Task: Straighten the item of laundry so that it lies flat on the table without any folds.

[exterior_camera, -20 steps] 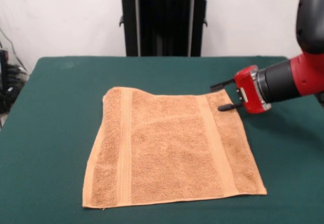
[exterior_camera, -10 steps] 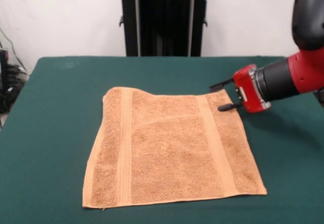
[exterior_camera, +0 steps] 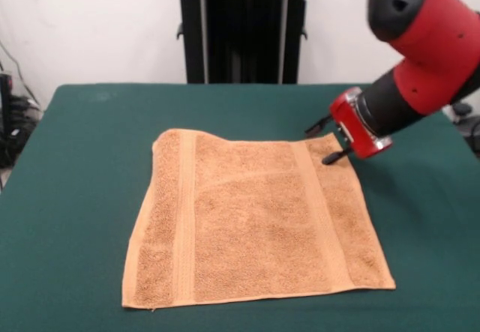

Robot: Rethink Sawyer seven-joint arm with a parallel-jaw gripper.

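Though nearly flat, towel (exterior_camera: 255, 223) lies mid-table (exterior_camera: 75, 197) w/ a slight ripple along its far edge. Gripper (exterior_camera: 321, 144) hovers by towel's far right corner, fingers (exterior_camera: 334, 156) spread apart, holding nothing, arm (exterior_camera: 420, 55) above.

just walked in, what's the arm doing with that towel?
The red and black Sawyer arm's gripper is at the far right corner of the small orange-tan terry-cloth towel, fingers open, one above and one over the corner, not visibly pinching it. The towel lies spread out and nearly flat on the dark green cloth-covered table. A slight ripple shows along its far edge near the left corner. Straightening looks close to finished.
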